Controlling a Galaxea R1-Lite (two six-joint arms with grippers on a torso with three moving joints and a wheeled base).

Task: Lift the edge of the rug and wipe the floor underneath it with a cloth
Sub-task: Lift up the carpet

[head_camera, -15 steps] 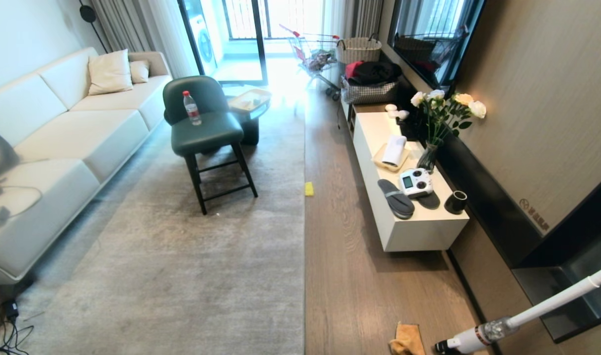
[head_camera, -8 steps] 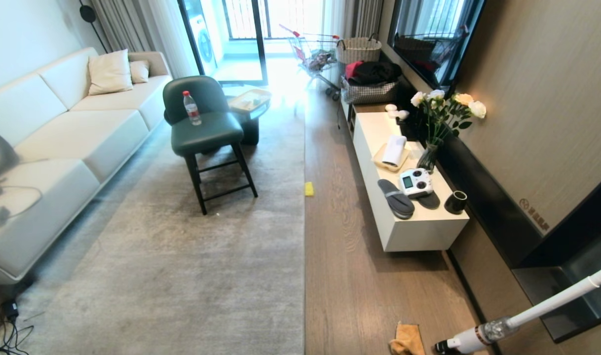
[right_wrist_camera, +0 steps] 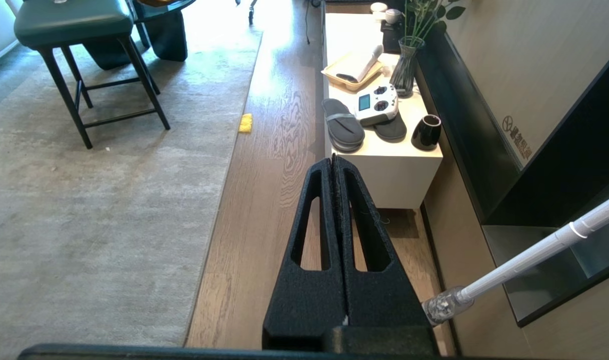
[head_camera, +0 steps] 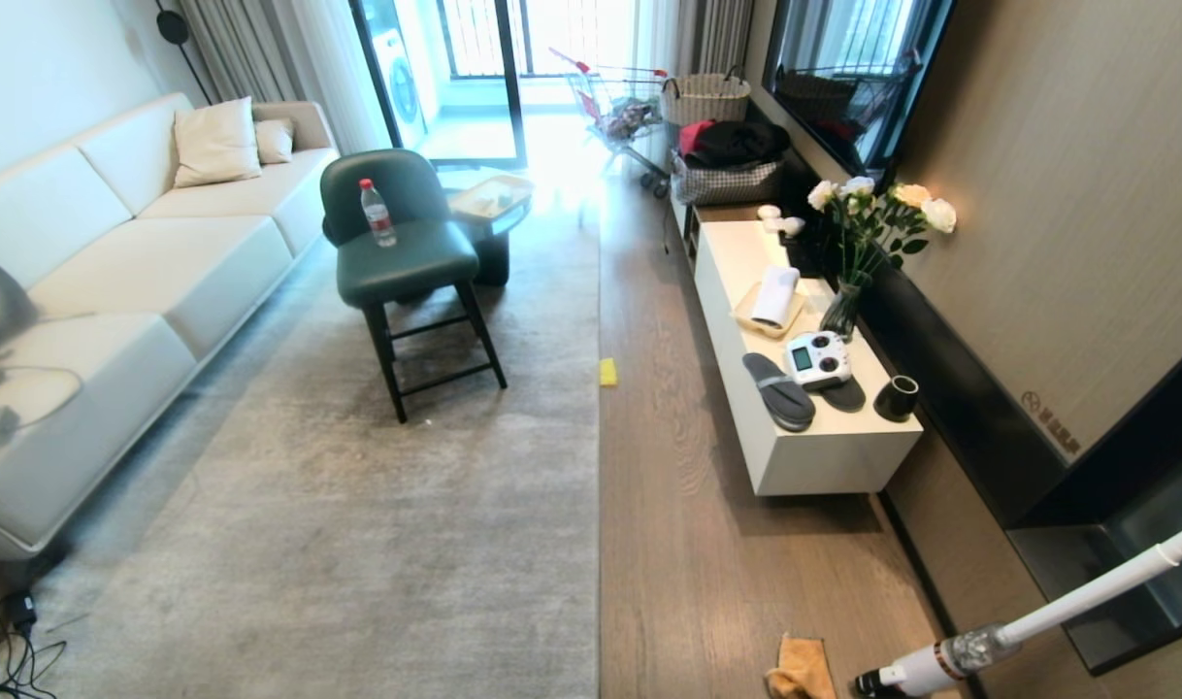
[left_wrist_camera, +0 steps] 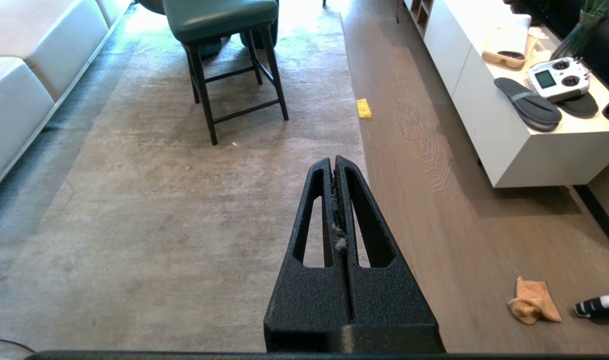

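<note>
Both pincers are pressed fully closed and empty: the left pincer [left_wrist_camera: 334, 161] is held above the rug edge [head_camera: 599, 456], the right pincer [right_wrist_camera: 333, 160] above the floor [head_camera: 678, 544]. The cloth [head_camera: 803, 668] is seen crumpled on the floor, apart from the rug.

**Soft pile meets streaked wood**

A short-pile grey rug [head_camera: 358, 544] lies matt beside wood-grain floor [head_camera: 688, 544] planks with a faint sheen; the orange cloth [head_camera: 803, 670] looks soft microfibre, the left gripper [left_wrist_camera: 334, 165] rough, grainy black plastic
</note>
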